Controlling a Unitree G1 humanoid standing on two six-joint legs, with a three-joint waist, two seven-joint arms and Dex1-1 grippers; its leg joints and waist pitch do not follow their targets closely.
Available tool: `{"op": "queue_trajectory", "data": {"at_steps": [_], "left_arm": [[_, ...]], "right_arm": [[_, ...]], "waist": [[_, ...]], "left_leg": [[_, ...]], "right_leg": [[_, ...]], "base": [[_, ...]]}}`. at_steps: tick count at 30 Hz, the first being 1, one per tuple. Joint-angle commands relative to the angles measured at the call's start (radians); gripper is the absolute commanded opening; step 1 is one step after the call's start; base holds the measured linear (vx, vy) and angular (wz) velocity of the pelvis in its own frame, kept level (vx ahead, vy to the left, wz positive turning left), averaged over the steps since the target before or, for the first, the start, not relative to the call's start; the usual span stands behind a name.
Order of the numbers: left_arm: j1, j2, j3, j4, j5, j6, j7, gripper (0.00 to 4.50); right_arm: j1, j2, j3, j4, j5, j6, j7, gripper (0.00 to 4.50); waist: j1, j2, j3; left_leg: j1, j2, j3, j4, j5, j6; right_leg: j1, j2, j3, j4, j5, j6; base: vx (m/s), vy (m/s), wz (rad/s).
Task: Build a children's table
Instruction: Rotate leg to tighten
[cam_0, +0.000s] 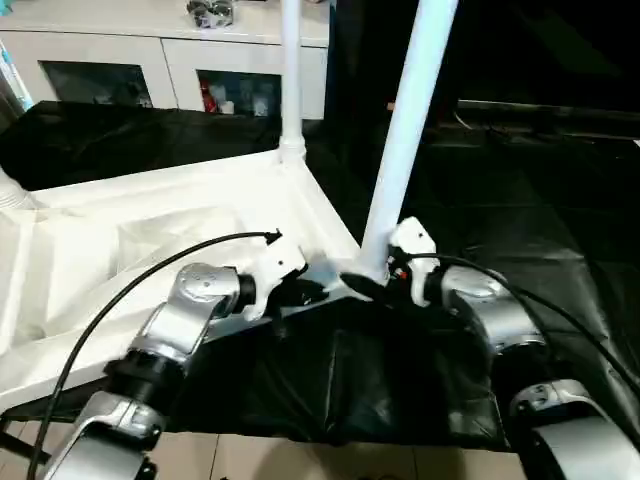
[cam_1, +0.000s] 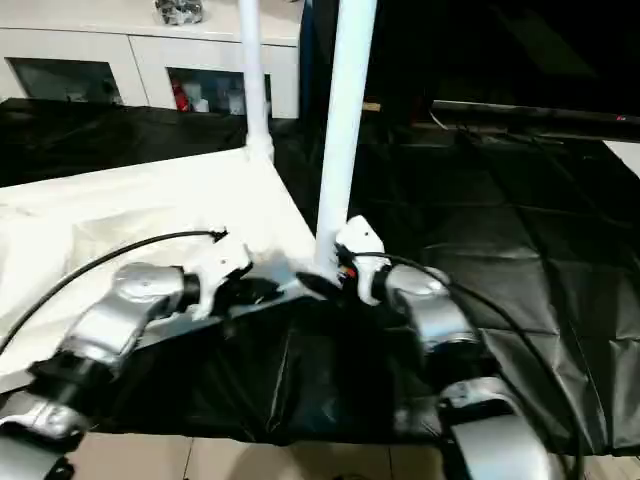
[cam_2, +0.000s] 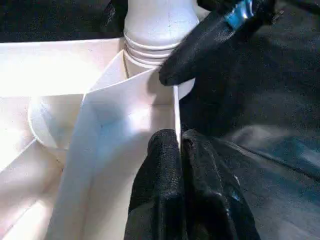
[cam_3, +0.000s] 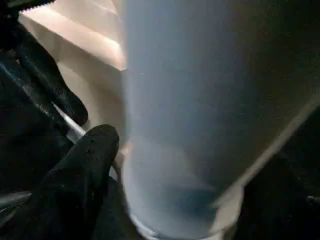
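The children's table lies upside down: its white tabletop (cam_0: 150, 240) rests on the black cloth with the ribbed underside up. One white leg (cam_0: 290, 80) stands in the far corner socket. Another leg (cam_0: 405, 130) stands in the near corner socket. My left gripper (cam_2: 180, 142) is shut on the tabletop's thin rim wall (cam_2: 176, 112) right beside that near socket. My right gripper (cam_0: 368, 285) is at the base of the near leg (cam_3: 200, 100), open, with one finger (cam_3: 87, 165) close beside the tube and the other hidden behind it.
The black-draped work table (cam_0: 520, 200) stretches away to the right and rear. A white glass-door cabinet (cam_0: 160, 70) stands behind it. The table's front edge and the tiled floor (cam_0: 300, 460) lie just below my forearms. A black cable (cam_0: 130, 290) arcs over my left forearm.
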Motion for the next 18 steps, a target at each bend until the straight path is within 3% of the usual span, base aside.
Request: {"op": "queue_trajectory", "data": {"at_steps": [1,9,12,13,18], "left_arm": [[0.001,0.0,-0.029,-0.046,-0.019,-0.031,-0.066,0.0],[0.004,0.026,-0.037,-0.057,-0.042,-0.01,-0.124,0.0],[0.003,0.029,-0.048,-0.056,-0.047,0.004,-0.147,0.0],[0.002,0.031,-0.051,-0.054,-0.044,0.001,-0.151,0.0],[-0.006,0.015,-0.039,-0.043,-0.037,-0.008,-0.114,0.0]], "right_arm": [[0.006,-0.01,0.016,-0.042,0.018,0.022,0.05,3.91],[0.03,-0.039,0.037,-0.076,0.034,0.037,0.152,3.2],[0.035,-0.042,0.047,-0.081,0.038,0.04,0.179,3.12],[0.038,-0.04,0.049,-0.086,0.039,0.045,0.185,2.86],[0.046,-0.024,0.046,-0.086,0.037,0.056,0.157,2.72]], "waist": [[0.002,-0.004,-0.069],[0.011,-0.004,-0.07],[0.015,-0.004,-0.07],[0.015,-0.004,-0.07],[0.016,-0.006,-0.071]], "left_leg": [[-0.006,-0.001,0.015,-0.066,-0.226,0.077],[-0.002,0.0,0.016,-0.065,-0.227,0.063],[-0.002,0.0,0.016,-0.065,-0.222,0.061],[-0.003,0.0,0.015,-0.065,-0.221,0.06],[-0.002,-0.001,0.015,-0.064,-0.217,0.056]], "right_leg": [[0.072,-0.036,0.042,-0.074,-0.323,-0.186],[0.071,-0.036,0.043,-0.072,-0.304,-0.196],[0.072,-0.036,0.043,-0.071,-0.3,-0.196],[0.073,-0.037,0.043,-0.07,-0.3,-0.196],[0.073,-0.036,0.043,-0.071,-0.305,-0.191]], "base": [[0.0,0.0,0.0],[0.0,0.0,0.0],[0.0,0.0,0.0],[0.0,0.0,0.0],[0.0,0.0,0.0]]}}
